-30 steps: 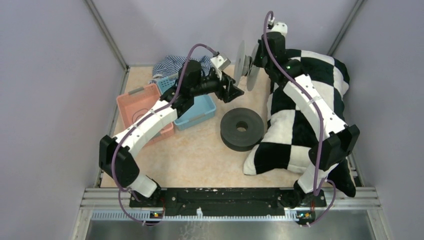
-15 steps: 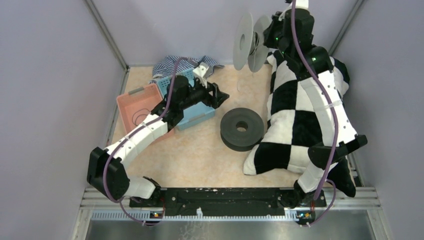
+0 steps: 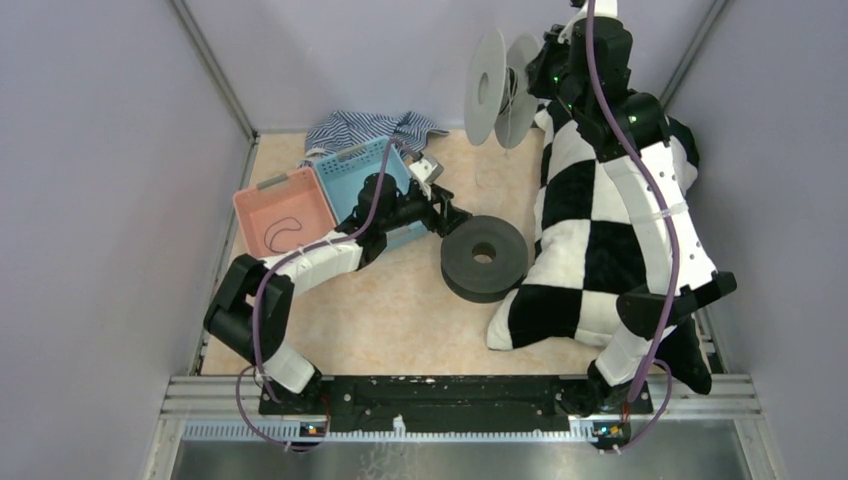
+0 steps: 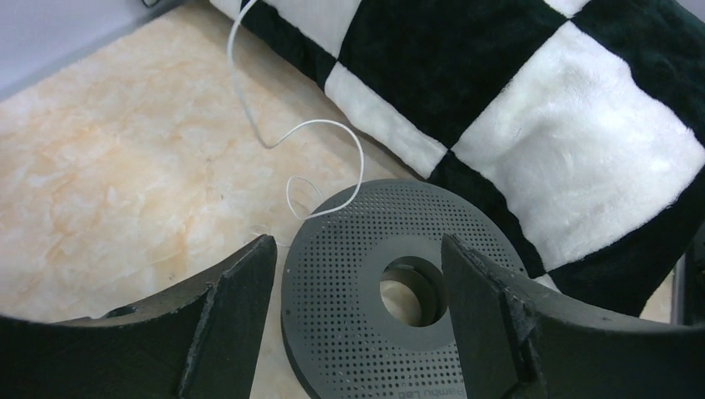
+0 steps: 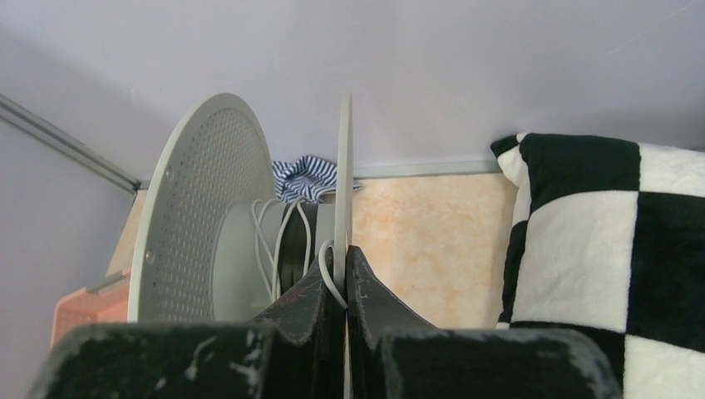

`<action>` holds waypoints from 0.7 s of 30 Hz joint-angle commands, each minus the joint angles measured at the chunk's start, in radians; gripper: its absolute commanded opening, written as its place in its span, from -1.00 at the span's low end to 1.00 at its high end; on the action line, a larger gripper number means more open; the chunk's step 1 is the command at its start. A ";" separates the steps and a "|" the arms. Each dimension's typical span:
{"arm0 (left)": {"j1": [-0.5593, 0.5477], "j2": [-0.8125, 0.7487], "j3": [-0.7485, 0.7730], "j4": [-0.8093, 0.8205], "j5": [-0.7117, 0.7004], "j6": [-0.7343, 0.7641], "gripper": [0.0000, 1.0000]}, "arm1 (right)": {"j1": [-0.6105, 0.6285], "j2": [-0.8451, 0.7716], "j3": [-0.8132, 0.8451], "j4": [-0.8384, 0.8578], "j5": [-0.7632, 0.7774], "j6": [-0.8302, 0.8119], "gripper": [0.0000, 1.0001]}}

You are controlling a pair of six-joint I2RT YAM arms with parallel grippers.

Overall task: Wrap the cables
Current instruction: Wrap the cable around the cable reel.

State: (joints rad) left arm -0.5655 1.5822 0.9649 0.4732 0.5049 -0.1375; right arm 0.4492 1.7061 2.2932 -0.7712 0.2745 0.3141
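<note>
A pale grey spool point(image 3: 490, 88) hangs in the air at the back. My right gripper point(image 5: 343, 258) is shut on the edge of its near flange point(image 5: 342, 166). Turns of the white cable point(image 5: 278, 241) lie round its hub, and one strand crosses my fingertips. The cable's loose end point(image 4: 320, 122) dangles in the air, clear of the black perforated spool point(image 4: 374, 283), which lies flat. My left gripper point(image 4: 357, 258) hovers open well above the table, at the back left edge of that black spool point(image 3: 484, 257). The black cable point(image 3: 283, 229) lies in the pink basket point(image 3: 262, 188).
A black-and-white checked pillow point(image 3: 610, 220) fills the right side, under the right arm. A blue basket point(image 3: 340, 165) stands beside the pink one, with a striped cloth point(image 3: 365, 128) behind them. Grey walls close in the back and both sides.
My right arm lifted the grey spool up and back, then held still. My left gripper came down toward the black spool.
</note>
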 commanded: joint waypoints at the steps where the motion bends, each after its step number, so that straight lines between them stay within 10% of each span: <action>1: -0.004 0.027 -0.035 0.275 0.053 0.085 0.58 | -0.004 -0.072 -0.014 0.098 -0.019 0.029 -1.00; 21: -0.014 0.313 0.106 0.471 0.059 -0.081 0.53 | -0.003 -0.090 -0.030 0.131 -0.054 0.049 -1.00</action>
State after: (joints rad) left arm -0.5720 1.8629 1.0138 0.8265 0.5617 -0.2119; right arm 0.4492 1.6882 2.2517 -0.7609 0.2329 0.3370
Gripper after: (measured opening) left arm 0.768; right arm 0.024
